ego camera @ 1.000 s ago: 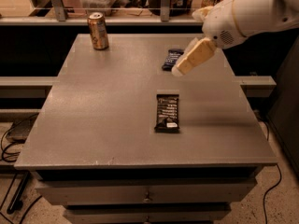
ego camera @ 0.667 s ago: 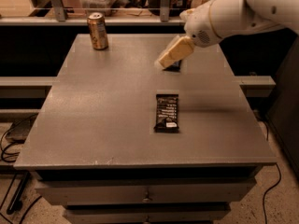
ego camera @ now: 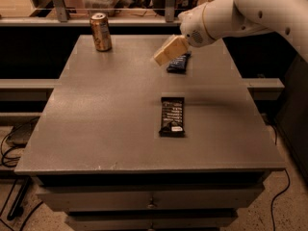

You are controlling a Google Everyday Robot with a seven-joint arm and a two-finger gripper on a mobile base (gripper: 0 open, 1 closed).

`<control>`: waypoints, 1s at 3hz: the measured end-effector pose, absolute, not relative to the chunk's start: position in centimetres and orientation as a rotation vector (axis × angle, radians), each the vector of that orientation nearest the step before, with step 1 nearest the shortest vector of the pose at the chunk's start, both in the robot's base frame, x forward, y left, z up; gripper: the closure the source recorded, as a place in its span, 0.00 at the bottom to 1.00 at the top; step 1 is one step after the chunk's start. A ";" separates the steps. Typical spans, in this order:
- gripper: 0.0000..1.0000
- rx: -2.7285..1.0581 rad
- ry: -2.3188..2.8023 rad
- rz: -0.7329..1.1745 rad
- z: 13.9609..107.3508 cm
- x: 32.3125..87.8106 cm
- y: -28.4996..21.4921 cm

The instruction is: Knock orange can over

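Plainly, much here is cut off or obscured; the white arm [ego camera: 240, 13] enters from the upper right corner of the frame, and its upper reach runs out past the top and right edges. At its end the tan gripper [ego camera: 169, 51] hangs above the upper middle of the grey table [ego camera: 96, 129], pointing down and to the left; it reads as a single pale wedge, so whether it is wide or narrow cannot be told, and it holds nothing that can be seen.

The orange can [ego camera: 100, 32] stands upright at the upper left of the tabletop, near the far edge, well apart from the gripper and to its left; its silver top rim catches the light, and the pale markings on its side are too blurred to read, so no brand can be named.

A dark snack-bar wrapper [ego camera: 172, 116] lies flat near the centre of the frame, long side running up and down; it carries pale lettering and a white patch at its lower end, none of it legible. A second dark wrapper [ego camera: 179, 62] lies just below and right of the gripper, its upper left part hidden behind the tan wedge; any print on it is unreadable.

Below the tabletop a drawer front [ego camera: 152, 204] shows a small knob; cables [ego camera: 9, 153] trail on the floor at the lower left; the shapes along the top edge are dim and hard to make out.
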State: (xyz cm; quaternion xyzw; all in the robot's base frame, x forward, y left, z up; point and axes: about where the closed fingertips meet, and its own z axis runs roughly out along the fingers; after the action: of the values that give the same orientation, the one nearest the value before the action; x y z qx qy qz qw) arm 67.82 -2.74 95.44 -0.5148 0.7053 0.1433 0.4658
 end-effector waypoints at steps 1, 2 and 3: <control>0.00 -1.245 1.723 0.363 95.1 68.9 -1.4; 0.00 -1.213 1.698 0.391 94.8 71.2 1.4; 0.00 -1.173 1.678 0.431 94.3 73.4 4.1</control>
State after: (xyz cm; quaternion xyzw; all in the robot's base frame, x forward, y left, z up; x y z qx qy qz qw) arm 73.45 4.07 94.28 -0.4854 0.6941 0.1784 0.5008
